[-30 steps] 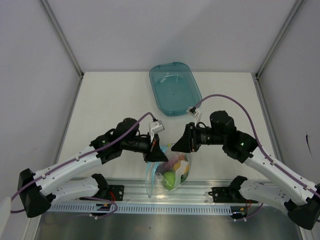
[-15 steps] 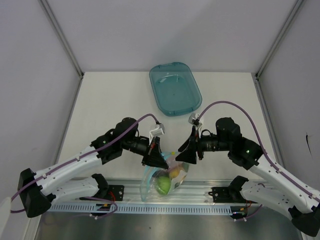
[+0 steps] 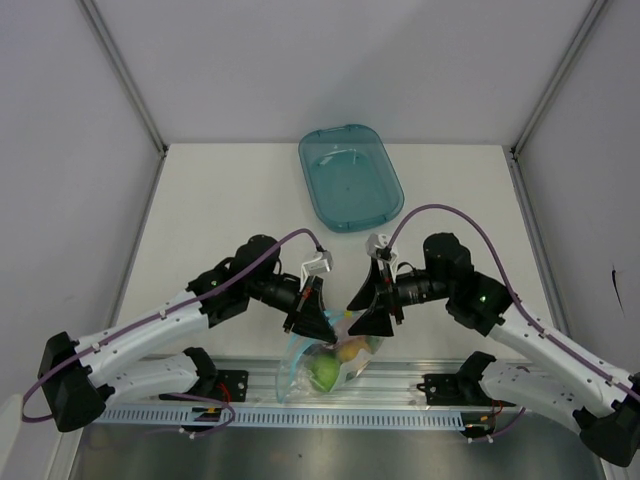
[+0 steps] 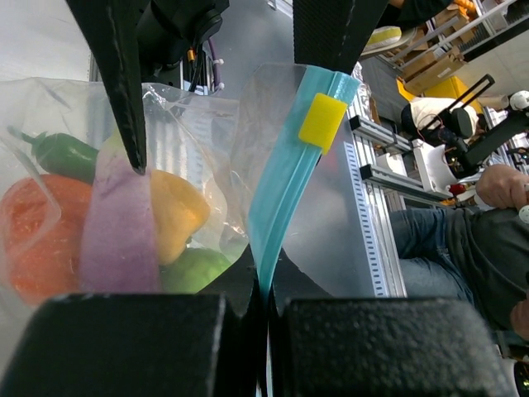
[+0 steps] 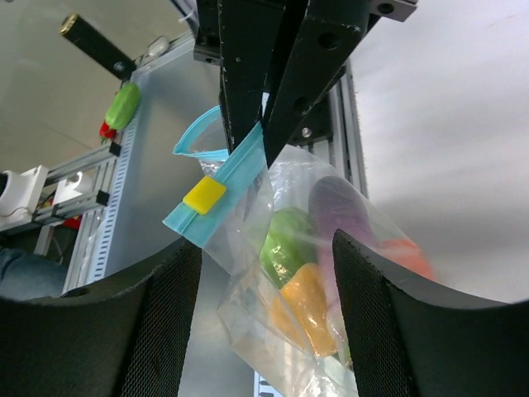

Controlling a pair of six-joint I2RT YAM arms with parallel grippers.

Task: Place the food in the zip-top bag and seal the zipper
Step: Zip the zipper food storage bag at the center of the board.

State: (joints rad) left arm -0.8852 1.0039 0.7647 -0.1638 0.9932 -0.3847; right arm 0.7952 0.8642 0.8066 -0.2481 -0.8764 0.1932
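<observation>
loading stage: judged complete. the zip-top bag hangs at the near edge of the table, above the aluminium rail between the two arm bases. five pieces of food show inside it through the clear film: an orange-red piece, a purple eggplant, a yellow piece, a light green round fruit and a dark green pepper. no food shows on the table or in the teal tray, which sits well apart at the far side. left gripper: fingers clenched on the zipper, pinching the blue strip partway along and carrying the bag by it. right gripper: fingers spread apart, grasping nothing, one on each side of the bag's upper part, close to the strip. sealing stage: judged not finished. the yellow slider sits near one end of the strip, and in the right wrist view the blue edge beyond the left grip splits into an open loop, so that stretch of the mouth looks unclosed. outstanding: the right fingers need to close on the slider or strip and run it to the far end. whether the section between the slider and the left grip is fully pressed shut cannot be told.
</observation>
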